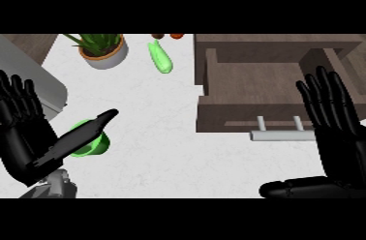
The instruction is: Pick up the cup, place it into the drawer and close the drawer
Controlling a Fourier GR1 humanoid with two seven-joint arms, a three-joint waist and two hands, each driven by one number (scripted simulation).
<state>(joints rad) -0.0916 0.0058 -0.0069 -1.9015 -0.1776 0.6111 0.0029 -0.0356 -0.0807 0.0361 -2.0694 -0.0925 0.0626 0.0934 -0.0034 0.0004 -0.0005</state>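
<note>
Risk of knocking over small green cup [91, 143], merely overlapped in view by open, empty left hand [28, 132], thumb across.

Each robot hand, left [25, 137] and right [342, 137], is glossy black with long segmented fingers.

Surface [164, 152] is white with faint grey marbling. Cup [95, 143] at near left is bright green. Both hands are black: left hand [28, 137], right hand [336, 132]. Drawer [250, 86] at far right is dark brown wood grain, with a light grey handle [282, 134]. Far left: pot [109, 56] is pale grey with a tan rim, holding a green spiky plant [97, 40]. Beside it a light green bottle-shaped item [161, 57]. At the far edge, a small brown item [157, 36] and a red-orange one [176, 36]. Left edge has a grey panel [36, 74].
</note>
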